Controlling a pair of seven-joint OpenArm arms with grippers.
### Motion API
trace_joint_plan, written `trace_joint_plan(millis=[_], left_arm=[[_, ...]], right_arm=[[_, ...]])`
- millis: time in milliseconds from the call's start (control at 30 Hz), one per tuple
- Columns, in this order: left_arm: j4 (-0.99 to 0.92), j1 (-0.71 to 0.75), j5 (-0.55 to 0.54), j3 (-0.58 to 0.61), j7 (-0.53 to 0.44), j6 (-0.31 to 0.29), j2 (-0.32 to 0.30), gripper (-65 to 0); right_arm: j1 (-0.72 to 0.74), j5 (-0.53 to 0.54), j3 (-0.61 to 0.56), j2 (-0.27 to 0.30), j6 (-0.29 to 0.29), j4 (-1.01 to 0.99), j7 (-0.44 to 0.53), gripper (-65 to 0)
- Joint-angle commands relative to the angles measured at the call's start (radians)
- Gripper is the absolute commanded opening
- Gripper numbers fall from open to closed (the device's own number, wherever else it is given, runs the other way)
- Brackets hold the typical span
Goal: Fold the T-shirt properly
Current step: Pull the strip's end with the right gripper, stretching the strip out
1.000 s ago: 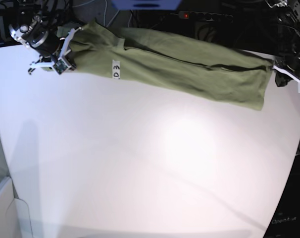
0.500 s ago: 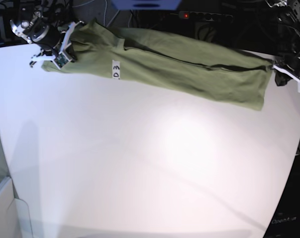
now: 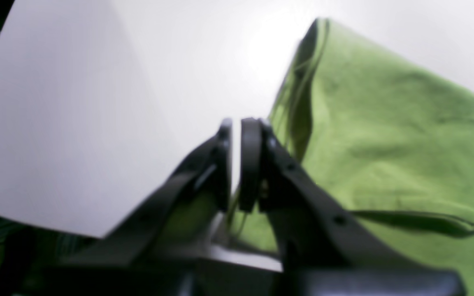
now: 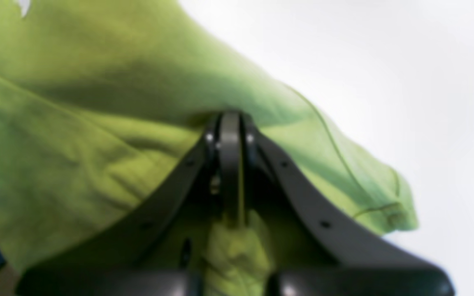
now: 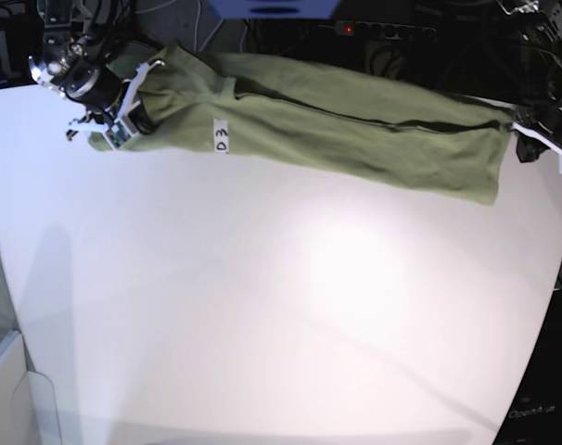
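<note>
The olive-green T-shirt [image 5: 355, 130] hangs stretched in a long folded band above the table's far side, with its white label [image 5: 220, 135] facing up. My right gripper [image 5: 133, 115] is at the band's left end in the base view. In the right wrist view the right gripper [image 4: 229, 119] is shut, with bunched T-shirt [image 4: 76, 123] fabric between and below its fingers. My left gripper [image 5: 520, 134] holds the band's right corner. In the left wrist view the left gripper [image 3: 237, 125] is shut on the hem of the T-shirt [image 3: 385, 144].
The white table [image 5: 262, 297] spreads out in front of the shirt. Behind its far edge lie dark cables and a power strip [image 5: 383, 30] with a red light. A white box [image 5: 7, 389] stands at the lower left, off the table.
My right gripper carried the shirt's left end back toward the far edge, then forward and slightly right again. The left gripper stayed almost still, and both grips held.
</note>
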Motion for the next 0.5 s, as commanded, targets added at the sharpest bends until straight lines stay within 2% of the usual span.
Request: trace_joint_plan(millis=[0, 467], left_arm=[[0.015, -0.002, -0.015, -0.006, -0.019, -0.002, -0.02, -61.7], [0.014, -0.033, -0.014, -0.002, -0.019, -0.002, -0.021, -61.7]], right_arm=[[0.014, -0.016, 0.0, 0.005, -0.001, -0.015, -0.027, -64.6], [0.184, -0.019, -0.001, 0.013, -0.001, -0.221, -0.03, -64.6]])
